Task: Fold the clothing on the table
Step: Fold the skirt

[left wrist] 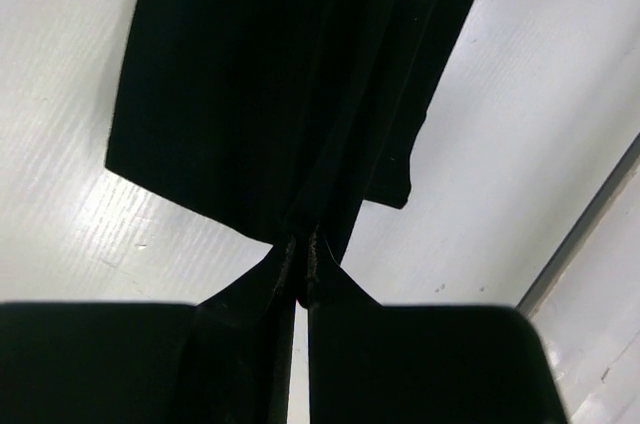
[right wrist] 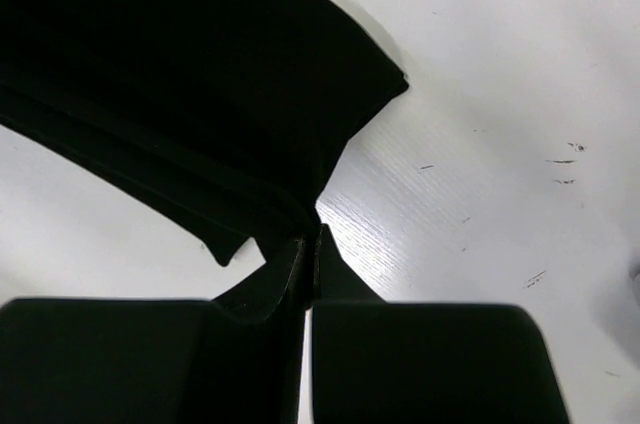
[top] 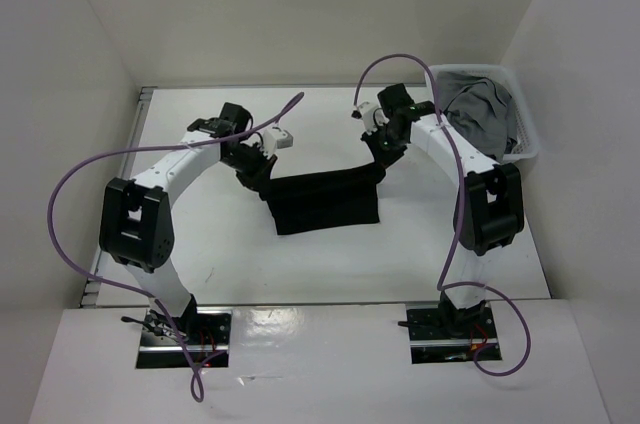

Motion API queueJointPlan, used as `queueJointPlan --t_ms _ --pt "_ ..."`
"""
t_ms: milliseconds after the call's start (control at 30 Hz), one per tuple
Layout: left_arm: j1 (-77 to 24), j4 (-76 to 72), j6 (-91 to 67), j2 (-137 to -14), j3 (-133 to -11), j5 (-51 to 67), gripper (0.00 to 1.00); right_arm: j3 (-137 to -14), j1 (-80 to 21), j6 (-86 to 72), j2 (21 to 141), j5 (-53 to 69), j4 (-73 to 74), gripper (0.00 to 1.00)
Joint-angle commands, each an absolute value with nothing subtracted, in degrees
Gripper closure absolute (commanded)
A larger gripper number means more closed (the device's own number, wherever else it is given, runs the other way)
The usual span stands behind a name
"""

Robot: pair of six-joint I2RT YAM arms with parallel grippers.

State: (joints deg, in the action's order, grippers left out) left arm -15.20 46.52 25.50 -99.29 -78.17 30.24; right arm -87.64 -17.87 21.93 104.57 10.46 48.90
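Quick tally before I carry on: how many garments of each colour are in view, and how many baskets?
black garment: 1
grey garment: 1
white basket: 1
total: 3

I count two grippers on my arms, left gripper (left wrist: 301, 252) and right gripper (right wrist: 310, 242) — one black clothing (top: 325, 202), one grey garment (top: 478, 109), one basket (top: 530, 149), one table (top: 240, 259).
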Motion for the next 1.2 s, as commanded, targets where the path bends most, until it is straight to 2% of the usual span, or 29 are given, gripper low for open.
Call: queueJointPlan --t_ms 0,433,967,1167 --pt "-15.1 45.3 25.8 -97.6 -79.4 28.1 1.0 -90.6 -18.2 21.6 102.8 8.5 45.2 1.0" --pt "-15.1 36.7 20.4 -100.4 -88.5 21.8 1.0 -99.6 -19.8 18.8 103.4 -1.2 37.7 1.0" --pt "-14.6 32.8 19.2 -103.4 -91.8 19.4 1.0 -96.8 -20.9 20.4 105.6 -5.3 32.5 1.0" --pt "-14.6 34.0 19.7 -100.6 -89.0 20.6 1.0 -92.3 -20.9 21.5 101.5 -4.0 33.7 1.0"
